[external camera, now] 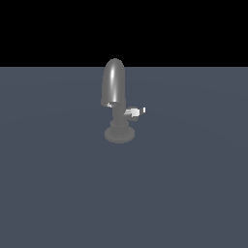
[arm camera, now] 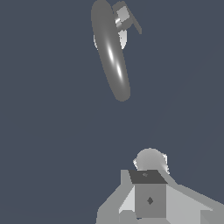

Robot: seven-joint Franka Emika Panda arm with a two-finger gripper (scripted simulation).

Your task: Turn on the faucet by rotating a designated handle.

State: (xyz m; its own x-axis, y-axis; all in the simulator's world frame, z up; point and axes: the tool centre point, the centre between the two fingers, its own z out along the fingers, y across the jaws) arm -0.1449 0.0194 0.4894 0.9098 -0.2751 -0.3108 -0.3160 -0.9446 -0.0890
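The grey metallic faucet (external camera: pixel 115 92) stands on its round disc base in the middle of the exterior view, its tall rounded spout upright. The handle (external camera: pixel 136 112), a short lever with a white tip, sticks out of the stem toward the exterior view's right. The wrist view looks down on the spout of the faucet (arm camera: pixel 111 57), with the handle (arm camera: pixel 125 18) beside it. My gripper (arm camera: pixel 149 173) shows only in the wrist view, well apart from the faucet. Its fingers look pressed together with no gap and nothing between them. Neither the arm nor the gripper appears in the exterior view.
The faucet stands on a flat, dark blue-grey floor (external camera: pixel 58 184) that runs to a black background at the far edge. No other object shows in either view.
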